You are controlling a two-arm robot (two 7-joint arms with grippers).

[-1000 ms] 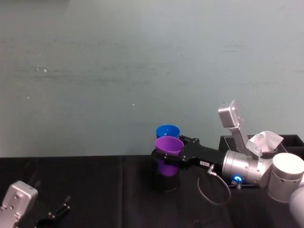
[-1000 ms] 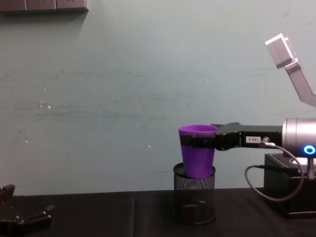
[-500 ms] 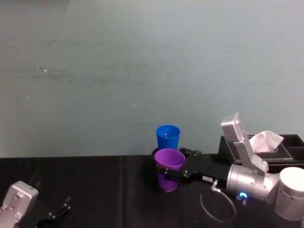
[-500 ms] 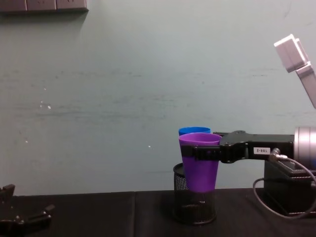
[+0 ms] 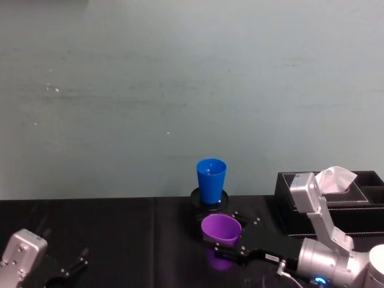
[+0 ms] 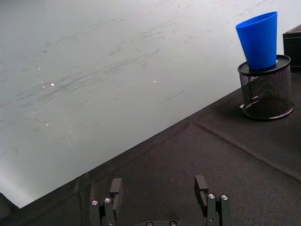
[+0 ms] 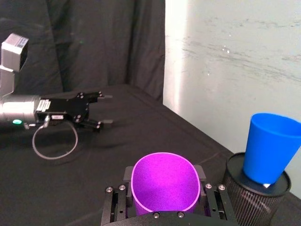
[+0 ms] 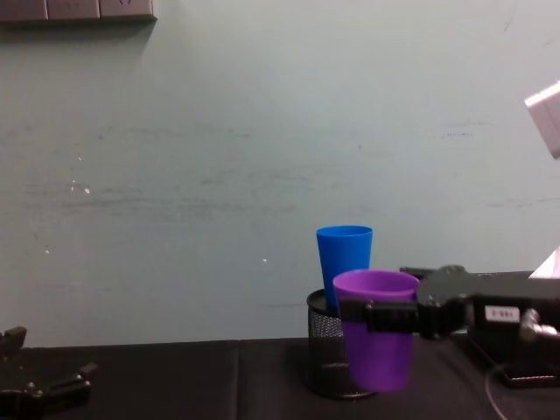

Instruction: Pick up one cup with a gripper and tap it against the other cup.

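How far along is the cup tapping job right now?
Pickup looks done: the right gripper holds the purple cup in the air. The tap looks done too: the blue cup sits on the mesh pen holder, now apart from it. The left gripper rests open, idle.

Black flat-jawed right tool (image 8: 363,316), silver arm (image 5: 324,270).

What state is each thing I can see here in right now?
Purple cup: upright, held off the table, nearer the robot than the blue cup.
Blue cup: upright, standing on the mesh holder.
Mesh holder: upside down on the table.
Right gripper: shut on the purple cup.
Left gripper: open, holding nothing, low on the robot's left.
Tissue box: a tissue sticking out.
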